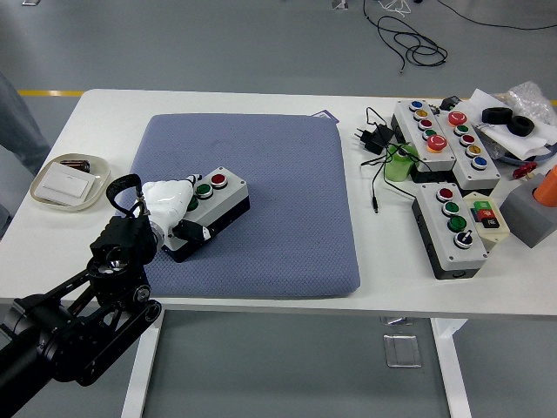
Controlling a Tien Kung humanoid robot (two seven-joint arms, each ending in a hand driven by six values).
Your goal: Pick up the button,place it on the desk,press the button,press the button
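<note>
A small grey button box [215, 201] with a red button [218, 179] and a green button [204, 189] lies on the blue-grey pad [287, 209], left of its middle. My left hand [174, 205], in a white glove, lies over the box's near-left end, a finger reaching to the green button and the thumb low at the box's front side. The rest of the box's top under the hand is hidden. My black left arm [78, 313] comes in from the lower left. My right arm is out of view.
Three larger button boxes [452, 226] [425, 132] [470, 144] sit at the right with a black power adapter [372, 137], cables and a green cup [399, 165]. A shallow dish [70, 181] stands at the left. A person's leg [17, 122] shows at the far left.
</note>
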